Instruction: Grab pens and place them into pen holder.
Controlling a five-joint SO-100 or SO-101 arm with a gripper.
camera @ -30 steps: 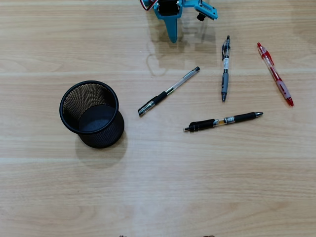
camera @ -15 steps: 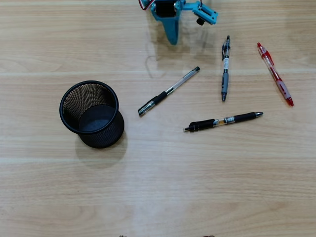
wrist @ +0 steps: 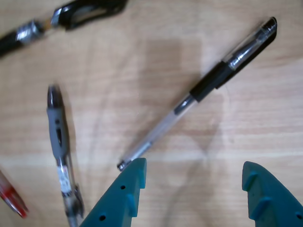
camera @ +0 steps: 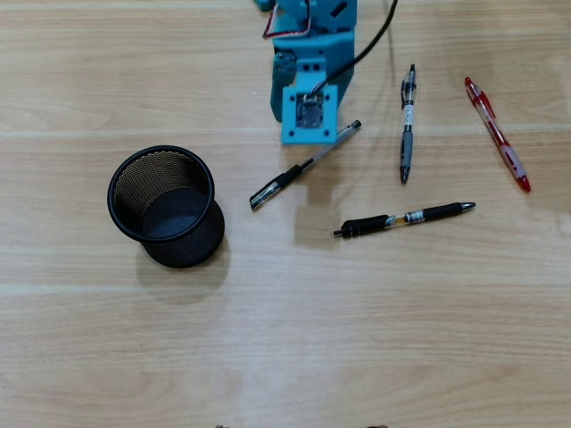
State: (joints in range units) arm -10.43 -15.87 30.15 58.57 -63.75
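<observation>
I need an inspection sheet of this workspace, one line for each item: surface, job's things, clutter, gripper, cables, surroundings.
Surface: light wooden table, bare apart from the job's things.
Job's things: black mesh pen holder upright at the left of the overhead view, no pens inside; clear pen, grey-black pen, black pen and red pen all lying flat, apart from each other.
Clutter: nothing seen.
Gripper: gripper open, holding nothing, above the clear pen's end.
Cables: black cable and red-white wires on the arm.
Surroundings: nothing seen.
</observation>
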